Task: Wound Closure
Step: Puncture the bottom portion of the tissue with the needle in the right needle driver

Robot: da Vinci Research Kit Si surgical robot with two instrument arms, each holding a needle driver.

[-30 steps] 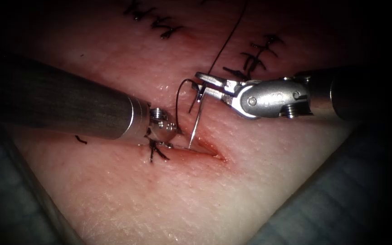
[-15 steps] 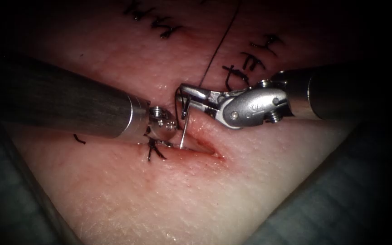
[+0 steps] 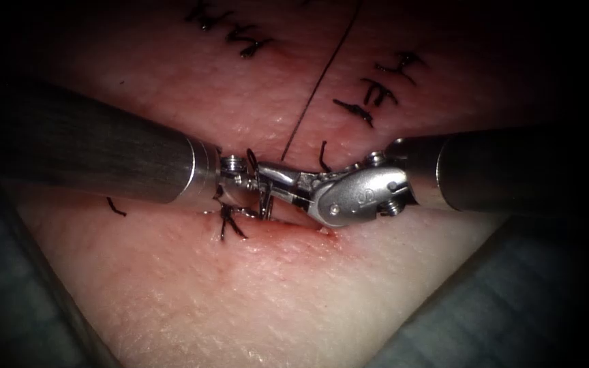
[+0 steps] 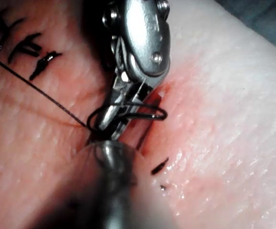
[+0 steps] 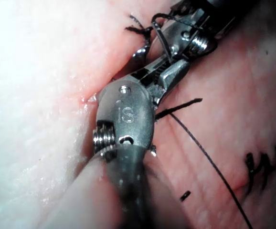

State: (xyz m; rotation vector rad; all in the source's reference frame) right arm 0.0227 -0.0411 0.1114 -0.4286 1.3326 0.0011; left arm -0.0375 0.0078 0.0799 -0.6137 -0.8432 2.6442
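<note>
needle (image 3: 266,203) sat upright over cut (image 3: 301,225), just right of the knotted stitch (image 3: 230,221), point at or in the tissue (image 3: 274,293), depth unclear | right end effector (image 3: 270,178) clamped on its upper curve, reaching leftward | left end effector (image 3: 236,180) touching-close on needle's left, open/closed: cannot tell | thread (image 3: 315,82) ran up and away | older stitches (image 3: 376,92) well apart

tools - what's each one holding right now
Left tool: cannot tell.
Right tool: shut on the needle near its thread end, tip down in the cut.
</note>
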